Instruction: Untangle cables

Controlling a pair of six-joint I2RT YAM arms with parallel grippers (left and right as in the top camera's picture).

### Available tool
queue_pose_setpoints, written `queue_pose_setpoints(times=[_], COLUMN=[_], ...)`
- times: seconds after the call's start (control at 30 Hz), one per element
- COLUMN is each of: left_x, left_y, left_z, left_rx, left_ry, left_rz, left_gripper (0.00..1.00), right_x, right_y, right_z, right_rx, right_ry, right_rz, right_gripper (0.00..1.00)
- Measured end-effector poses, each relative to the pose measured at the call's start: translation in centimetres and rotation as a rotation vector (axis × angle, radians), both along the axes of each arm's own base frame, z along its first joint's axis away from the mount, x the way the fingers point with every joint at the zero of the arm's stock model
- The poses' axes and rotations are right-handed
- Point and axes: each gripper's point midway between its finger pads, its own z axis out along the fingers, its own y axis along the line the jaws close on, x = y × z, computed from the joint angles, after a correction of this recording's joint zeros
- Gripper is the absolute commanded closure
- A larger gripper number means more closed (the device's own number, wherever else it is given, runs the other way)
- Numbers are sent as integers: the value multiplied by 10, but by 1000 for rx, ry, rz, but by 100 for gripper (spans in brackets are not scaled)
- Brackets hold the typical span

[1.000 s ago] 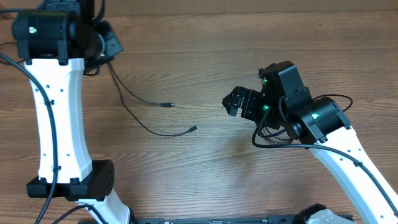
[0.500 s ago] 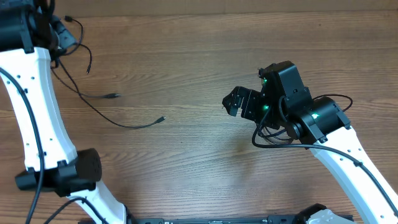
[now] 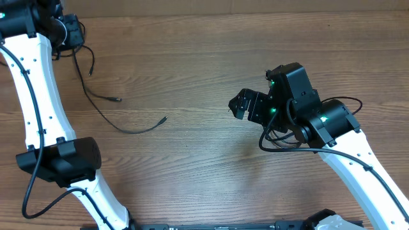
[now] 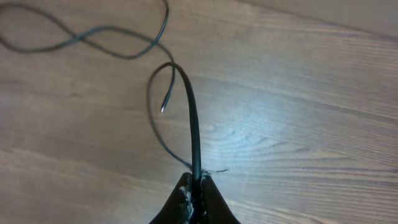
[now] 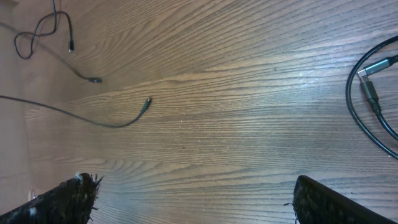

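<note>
overhead: the left gripper [image 3: 69, 32] was pinched shut on the cables [image 3: 134, 131], which hung out of its jaws and trailed away across the table [image 3: 192, 51]. two long strands ran off from it and ended in small plugs, and a shorter tail dangled just beside it. the right gripper [image 3: 235, 107] stood wide open with nothing in it, well apart from every strand, the nearest plug lying off ahead of its fingers.

left wrist: the fingers [image 4: 186, 202] met tight on one cable [image 4: 194, 124], which rose straight out of the jaws, bent over and dropped back toward them. more strands crossed in a loose loop farther ahead and to one side.

right wrist: both fingers [image 5: 68, 199] sat far apart at the frame's lower corners, with only bare wood between them. the cables [image 5: 93, 121] lay far ahead and off to the left of the gap, two plug tips pointing roughly toward it and a small loop beyond them. the thicker arm wire [image 5: 373, 93] curled at the right side, no part of the job.

these cords looked very light, limp and thin, so i judged they would sag and drag, not hold a shape. the smooth sheath would likely slip in a weak pinch, and the small plugs could snag at a crossing. the best hold for the open gripper seemed to be just behind a free plug, on a strand lying clear of the others.
</note>
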Motion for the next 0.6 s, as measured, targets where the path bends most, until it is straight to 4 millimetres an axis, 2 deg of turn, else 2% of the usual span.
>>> queue_pose_setpoints(times=[0.07,0.13,0.23,0.37,0.47,0.6], left_x=[1,-2,-16,-38,-49,-54], left_y=[9,27,66,109,133,158], left_z=[2,3,3,1,2,8], left_rx=[9,21,37,43,47,44], left_ry=[-14,-20,-14,4,-5,-56], left_rz=[-4,21,105,204,246,250], left_gripper=[96,96,96,95,96,95], right_x=[0,0,0,0,0,0], right_y=[0,0,0,0,0,0], right_z=[0,0,0,0,0,0], right_rx=[0,0,0,0,0,0], right_ry=[0,0,0,0,0,0], right_rz=[-1,0,0,0,0,0], right_gripper=[0,0,0,0,0,0])
